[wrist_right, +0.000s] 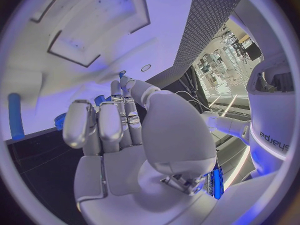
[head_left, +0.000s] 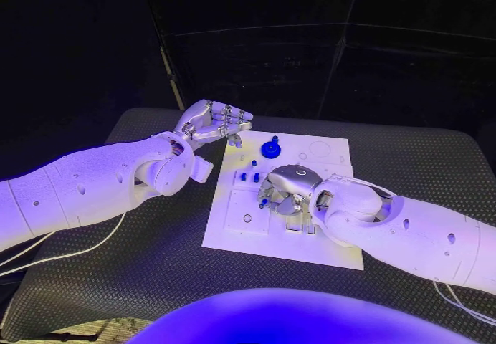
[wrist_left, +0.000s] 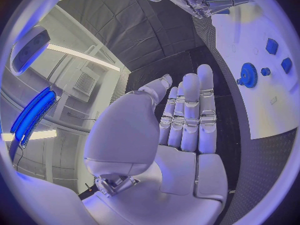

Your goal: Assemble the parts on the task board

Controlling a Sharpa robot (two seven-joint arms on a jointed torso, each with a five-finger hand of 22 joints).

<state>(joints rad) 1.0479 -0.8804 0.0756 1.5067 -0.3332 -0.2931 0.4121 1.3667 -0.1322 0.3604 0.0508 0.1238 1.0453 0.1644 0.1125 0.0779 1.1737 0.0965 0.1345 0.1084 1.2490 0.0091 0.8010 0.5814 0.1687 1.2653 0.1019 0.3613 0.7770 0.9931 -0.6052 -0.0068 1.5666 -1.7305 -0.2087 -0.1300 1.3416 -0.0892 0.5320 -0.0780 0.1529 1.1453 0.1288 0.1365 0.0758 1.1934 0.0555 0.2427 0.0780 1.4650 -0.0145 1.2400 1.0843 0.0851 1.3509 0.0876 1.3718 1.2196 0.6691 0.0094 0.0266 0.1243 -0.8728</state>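
Observation:
The white task board (head_left: 310,236) lies mid-table. A blue gear (head_left: 271,149) stands near its far edge, with small blue parts (head_left: 248,175) just in front of it. My left hand (head_left: 212,120) hovers above the board's far left corner, fingers straight and together, holding nothing; its wrist view shows the gear (wrist_left: 249,75) and small blue parts (wrist_left: 271,46) on the board (wrist_left: 275,110). My right hand (head_left: 287,190) reaches down onto the board's middle. Thumb and forefinger tips meet on a small blue part (wrist_right: 122,74), mostly hidden, against the board (wrist_right: 75,35).
The board has recesses and slots (head_left: 299,223) near my right hand. A blue peg (wrist_right: 14,115) stands by the board's edge. Bare black matting (head_left: 155,272) surrounds the board. White cables (head_left: 62,251) trail under my left arm.

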